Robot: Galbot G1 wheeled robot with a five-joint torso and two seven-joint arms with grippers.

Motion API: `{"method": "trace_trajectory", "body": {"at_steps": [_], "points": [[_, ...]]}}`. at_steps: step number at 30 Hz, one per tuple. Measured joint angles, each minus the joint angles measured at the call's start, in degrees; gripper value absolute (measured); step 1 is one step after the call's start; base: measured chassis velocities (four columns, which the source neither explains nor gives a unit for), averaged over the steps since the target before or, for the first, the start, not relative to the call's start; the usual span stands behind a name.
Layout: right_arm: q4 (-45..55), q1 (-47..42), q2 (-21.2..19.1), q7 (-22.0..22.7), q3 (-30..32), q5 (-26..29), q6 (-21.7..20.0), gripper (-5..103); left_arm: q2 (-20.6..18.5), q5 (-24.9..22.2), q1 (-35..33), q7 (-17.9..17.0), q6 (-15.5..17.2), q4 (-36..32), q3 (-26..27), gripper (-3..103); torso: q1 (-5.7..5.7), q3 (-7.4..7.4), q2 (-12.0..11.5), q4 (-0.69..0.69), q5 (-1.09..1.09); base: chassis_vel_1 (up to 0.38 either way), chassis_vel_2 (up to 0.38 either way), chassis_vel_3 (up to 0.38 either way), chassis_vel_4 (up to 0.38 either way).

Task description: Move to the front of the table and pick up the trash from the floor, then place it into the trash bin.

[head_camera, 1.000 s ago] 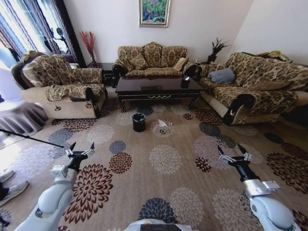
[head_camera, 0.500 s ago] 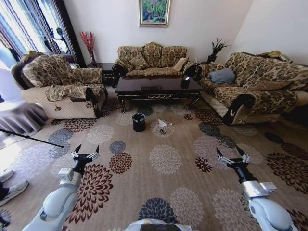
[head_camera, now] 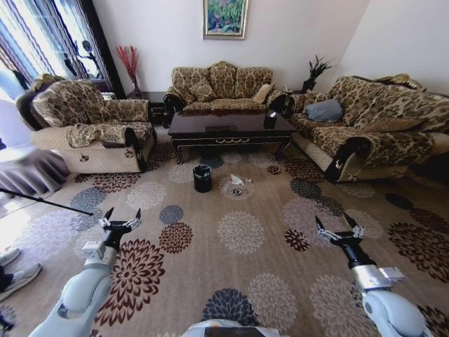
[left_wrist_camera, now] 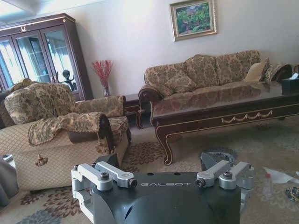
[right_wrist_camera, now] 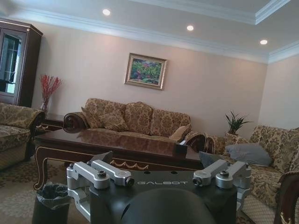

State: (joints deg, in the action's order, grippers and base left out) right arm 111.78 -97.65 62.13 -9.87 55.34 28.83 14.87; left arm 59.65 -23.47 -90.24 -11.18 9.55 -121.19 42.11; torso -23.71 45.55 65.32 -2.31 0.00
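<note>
We hold both grippers, left gripper [head_camera: 120, 219] and right gripper [head_camera: 339, 229], fingers spread wide and empty, well short of the glossy dark counter [head_camera: 231, 126]. Risk: driving in could clip the small black round bin [head_camera: 202, 177] or scatter the white sheet [head_camera: 237, 180].

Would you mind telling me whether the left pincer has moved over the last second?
Barely. The left pincer has stayed almost where it was, and the trash bin holds its place.

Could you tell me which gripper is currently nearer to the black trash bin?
Left. The left gripper hovers open over the carpet, short of the trash bin and to its left; the right gripper hangs open farther off, to its right.
</note>
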Motion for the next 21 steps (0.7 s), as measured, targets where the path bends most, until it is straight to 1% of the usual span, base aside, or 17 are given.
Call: {"method": "trace_trajectory", "body": {"at_steps": [1, 4, 6, 10, 15, 16, 21], "points": [[0.0, 0.0, 0.0, 0.0, 0.0, 0.0, 0.0, 100, 0.0, 0.0, 0.0, 0.0, 0.0, 0.0, 0.0, 100, 0.00, 0.00, 0.0, 0.00, 0.00, 0.000, 0.000, 0.000, 0.000], [0.4, 0.4, -0.1, 0.2, 0.0, 0.1, -0.4, 100, 0.1, 0.2, -0.1, -0.4, 0.5, 0.0, 0.1, 100, 0.58, -0.66, -1.2, 0.00, -0.01, 0.000, 0.000, 0.000, 0.000], [0.4, 0.4, -0.1, 0.2, 0.0, 0.1, -0.4, 100, 0.2, 0.2, -0.1, -0.4, 0.5, 0.0, 0.1, 100, 0.69, -0.78, -1.5, 0.00, -0.01, 0.000, 0.000, 0.000, 0.000], [0.2, -0.3, 0.6, 0.1, 0.1, 0.1, -0.3, 100, 0.3, 0.6, -0.5, -0.6, 0.5, 0.0, 0.1, 100, 1.43, -1.64, -3.1, -0.01, 0.00, 0.000, 0.000, 0.000, 0.000], [0.2, -0.6, 1.2, 0.0, 0.2, 0.1, -0.1, 100, 0.2, 2.8, -1.0, -0.7, 0.5, 0.1, -0.3, 100, 2.14, -2.58, -4.7, -0.01, 0.00, 0.000, 0.000, 0.000, 0.000], [0.2, -0.5, 1.3, 0.0, 0.2, 0.2, -0.1, 100, 0.1, 3.0, -1.3, -0.8, 0.4, 0.1, -0.4, 100, 2.37, -2.92, -5.3, 0.00, 0.00, 0.000, 0.000, 0.000, 0.000], [0.2, -0.4, 1.5, 0.0, 0.2, 0.7, -0.1, 100, -0.2, 3.1, -1.6, -0.7, 0.1, 0.1, -0.3, 100, 2.87, -3.57, -6.4, 0.00, -0.01, 0.000, 0.000, 0.000, 0.000]]}}
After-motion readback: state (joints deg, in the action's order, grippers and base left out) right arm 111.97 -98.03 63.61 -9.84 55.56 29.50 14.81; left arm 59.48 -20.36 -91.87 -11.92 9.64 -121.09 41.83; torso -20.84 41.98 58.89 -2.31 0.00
